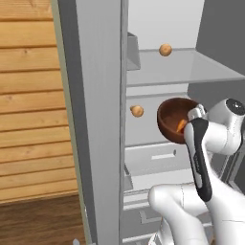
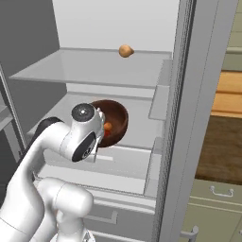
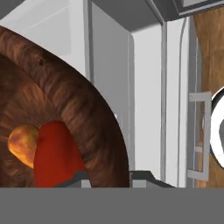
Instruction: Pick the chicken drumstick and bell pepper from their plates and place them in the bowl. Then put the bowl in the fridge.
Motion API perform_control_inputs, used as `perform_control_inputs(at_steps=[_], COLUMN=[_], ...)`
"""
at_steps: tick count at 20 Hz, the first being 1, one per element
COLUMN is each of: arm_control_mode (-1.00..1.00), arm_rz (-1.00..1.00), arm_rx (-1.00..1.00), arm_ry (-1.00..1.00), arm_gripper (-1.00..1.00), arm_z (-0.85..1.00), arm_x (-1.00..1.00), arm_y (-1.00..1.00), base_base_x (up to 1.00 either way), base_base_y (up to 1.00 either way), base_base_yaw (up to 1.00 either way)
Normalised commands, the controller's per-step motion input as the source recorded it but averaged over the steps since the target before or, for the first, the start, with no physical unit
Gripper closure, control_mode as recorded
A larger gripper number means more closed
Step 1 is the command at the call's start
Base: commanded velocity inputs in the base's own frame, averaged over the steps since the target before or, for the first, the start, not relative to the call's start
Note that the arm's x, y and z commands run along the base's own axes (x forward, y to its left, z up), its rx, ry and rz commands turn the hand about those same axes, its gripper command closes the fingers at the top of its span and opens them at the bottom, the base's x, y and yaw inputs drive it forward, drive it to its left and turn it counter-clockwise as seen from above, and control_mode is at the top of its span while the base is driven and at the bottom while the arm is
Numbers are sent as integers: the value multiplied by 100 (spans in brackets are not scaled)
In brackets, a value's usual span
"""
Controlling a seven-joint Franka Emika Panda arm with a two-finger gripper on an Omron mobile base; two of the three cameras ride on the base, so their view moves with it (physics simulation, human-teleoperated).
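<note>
While the fridge (image 1: 98, 119) stood with its thick grey door (image 2: 182, 118) swung wide, its pale glassy shelves (image 2: 94, 68) lay in plain sight, the upper one bearing a round tan ball (image 2: 125, 51) near the back wall. A second tan ball (image 1: 137, 111) sat lower down, to the left of the bowl in the left base view. The white arm (image 2: 52, 156) reached into the middle compartment, between the upper shelf and the white drawers (image 1: 153, 165). The bowl (image 1: 174, 119), dark reddish-brown with a thick rim, was held tilted above the lower shelf, its mouth turned toward the cameras. The gripper (image 3: 109, 177) was clamped on the bowl's rim, one dark fingertip (image 3: 78, 178) inside the wall and the other outside. Inside the bowl lay the red bell pepper (image 3: 54, 155), and touching it on one side, the orange-brown chicken drumstick (image 3: 22, 144).
</note>
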Motion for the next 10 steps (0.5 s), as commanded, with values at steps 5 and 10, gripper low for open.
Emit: perform_control_inputs(at_steps=[5,10], arm_control_mode=[-100,-100], arm_rz=[0,-7], arm_rx=[15,1], arm_ry=[0,-5], arm_gripper=[100,100], arm_z=[-15,-7], arm_x=[60,66], arm_y=[-34,-12], base_base_x=[0,0], base_base_y=[0,0], base_base_yaw=[0,0])
